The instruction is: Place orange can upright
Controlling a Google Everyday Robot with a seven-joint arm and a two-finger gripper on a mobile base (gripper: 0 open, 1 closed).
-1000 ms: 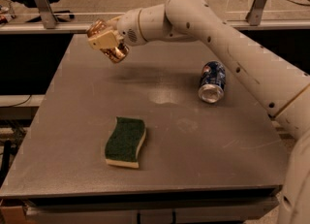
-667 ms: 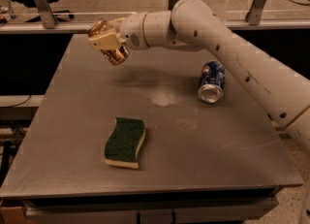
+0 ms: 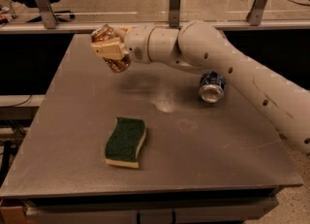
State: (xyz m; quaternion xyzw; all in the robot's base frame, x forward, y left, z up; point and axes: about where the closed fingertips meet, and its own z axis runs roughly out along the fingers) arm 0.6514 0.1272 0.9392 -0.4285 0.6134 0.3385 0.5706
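The orange can is a shiny copper-gold can held tilted in the air over the far left part of the grey table. My gripper is shut on it, with a pale finger across its side. One end of the can shows above the finger and the other below it. The white arm reaches in from the right.
A blue can lies on its side at the right of the table, partly behind my arm. A green and yellow sponge lies at the front middle. A glass rail with metal posts runs behind the table's far edge.
The arm has moved toward the front and slightly right, carrying the orange can slightly toward the table's middle. The sponge and the blue can have not moved.
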